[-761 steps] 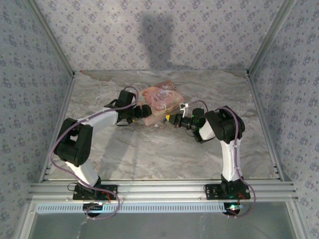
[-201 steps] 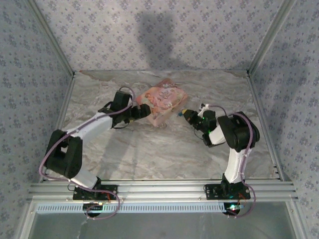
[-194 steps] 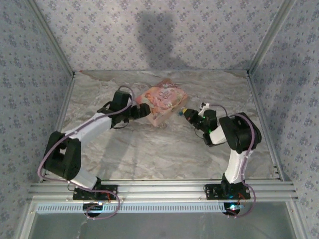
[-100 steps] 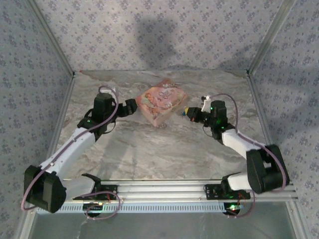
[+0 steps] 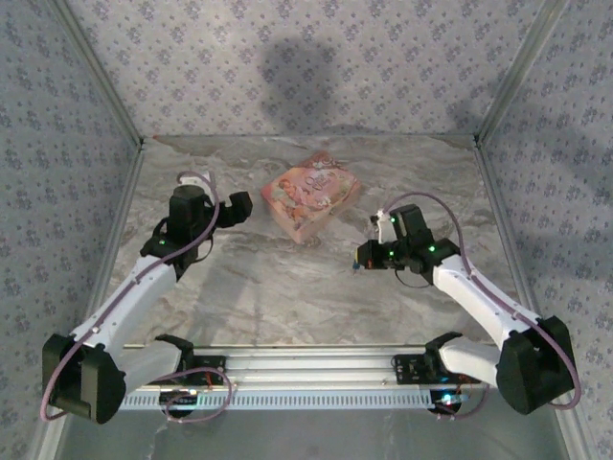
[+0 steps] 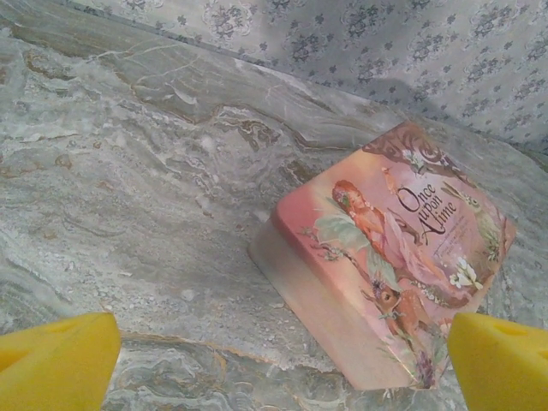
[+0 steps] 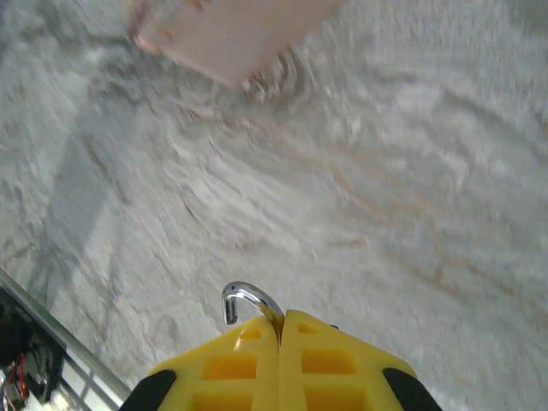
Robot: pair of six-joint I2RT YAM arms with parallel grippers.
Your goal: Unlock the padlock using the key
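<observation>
– Well, starting from the top view: where is the padlock?
– It is a tiny teal speck at the tip of the right hand [image 5: 370,255]. The padlock [image 5: 360,261] hangs over the bare surface [image 5: 287,297], well apart from the pink box [image 5: 311,196]. The left hand [image 5: 238,205] sits left of the box and is not touching it.
– And the left wrist view?
– The yellow fingers [image 6: 56,364] are spread as wide as they go, one at each lower corner, with nothing between them. The box [image 6: 390,257] lies ahead on the surface.
– And the right wrist view?
– There the fingers [image 7: 223,368] are pressed fully together. The silvery shackle [image 7: 248,300] hooks out of the seam between them, and the lock's body is hidden beneath.
– How will it handle?
– It is probably light, hard and slick. A pinch on the thin shackle may let it swivel, so the flat sides of the body look like the steadier hold.
– What differs from earlier?
– Half a second ago the right hand was just beside the box's right corner, and it has since drawn toward the near edge with the lock. The left hand has backed off a little. Nearly four seconds ago both hands were against the box.
</observation>
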